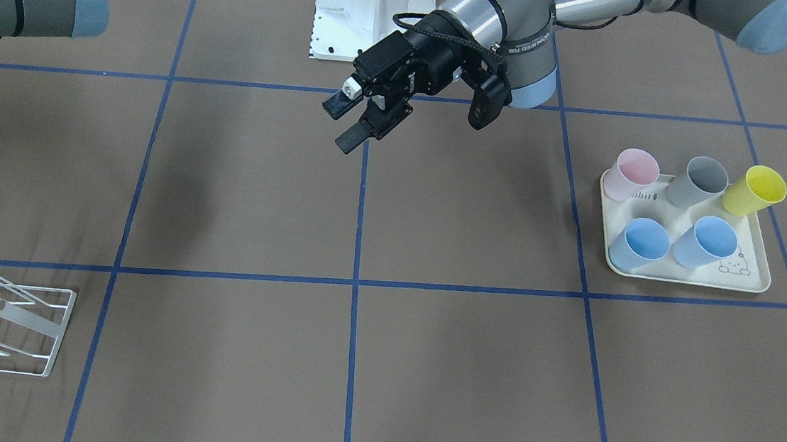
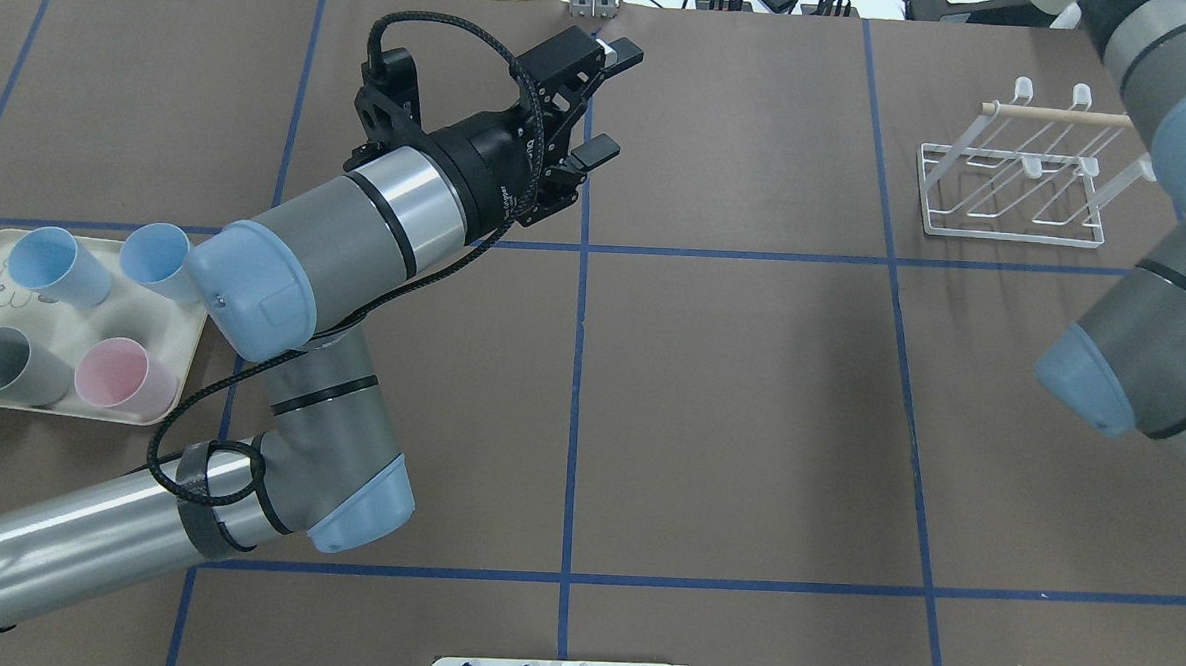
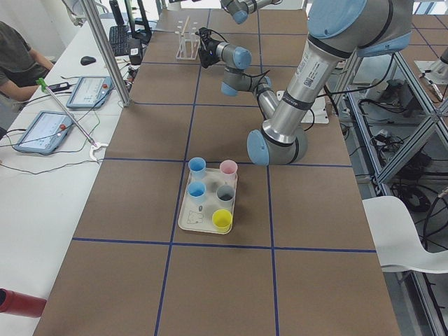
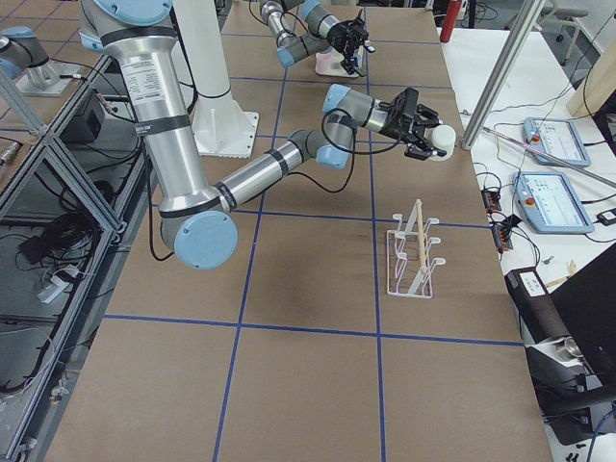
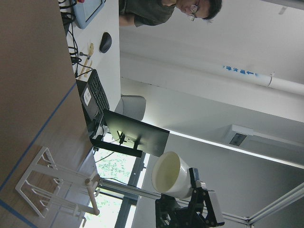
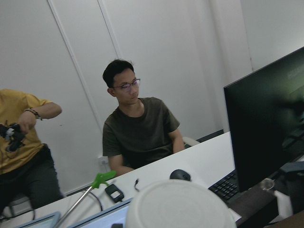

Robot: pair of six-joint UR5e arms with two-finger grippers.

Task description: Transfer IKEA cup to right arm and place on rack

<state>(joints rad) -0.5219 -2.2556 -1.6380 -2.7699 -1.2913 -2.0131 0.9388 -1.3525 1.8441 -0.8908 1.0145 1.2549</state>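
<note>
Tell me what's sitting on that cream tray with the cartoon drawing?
On the cream rectangular tray stand five plastic cups: a pink cup, grey cup, yellow cup and two light blue cups. The tray under them is uncovered.

Five cups point(image 3: 228, 168) on tray point(image 3: 190, 222), rack point(image 3: 185, 47) beyond
</note>
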